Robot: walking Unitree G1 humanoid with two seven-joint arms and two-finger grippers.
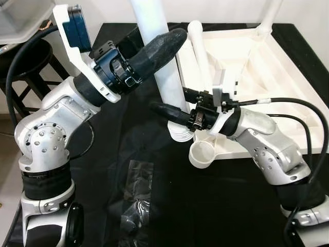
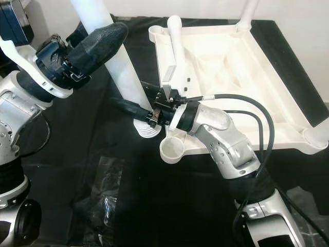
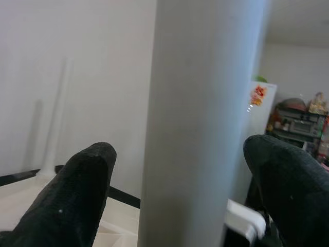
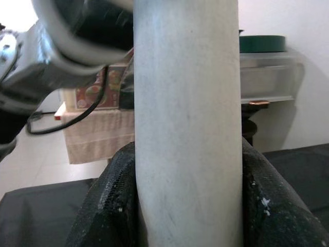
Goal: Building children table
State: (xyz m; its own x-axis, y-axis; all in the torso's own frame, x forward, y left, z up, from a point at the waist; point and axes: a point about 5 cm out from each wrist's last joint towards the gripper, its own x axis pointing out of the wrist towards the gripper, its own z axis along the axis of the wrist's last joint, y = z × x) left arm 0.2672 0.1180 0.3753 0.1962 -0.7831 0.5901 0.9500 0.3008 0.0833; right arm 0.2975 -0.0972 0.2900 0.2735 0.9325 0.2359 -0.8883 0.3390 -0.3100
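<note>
Table leg (image 1: 163,62): white tube held upright above the black cloth (image 1: 118,154), its ribbed foot just left of the tabletop's near corner socket (image 1: 201,153).
Tabletop (image 1: 267,67): white, upside down, right and far on the cloth.
Right gripper (image 1: 172,105): clenched on the table leg low down.
Left gripper (image 1: 154,43): fingers straddle the leg higher up; probably loose, with gaps visible in the wrist view.
Plastic bag (image 1: 134,198): near, crumpled.

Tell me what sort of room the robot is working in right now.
Probably a lived-in home, maybe near a kitchen. An upturned white children's table lies on a black-covered surface, a dark stool stands beside it, and the left wrist view shows a white fridge and cluttered shelves.
</note>
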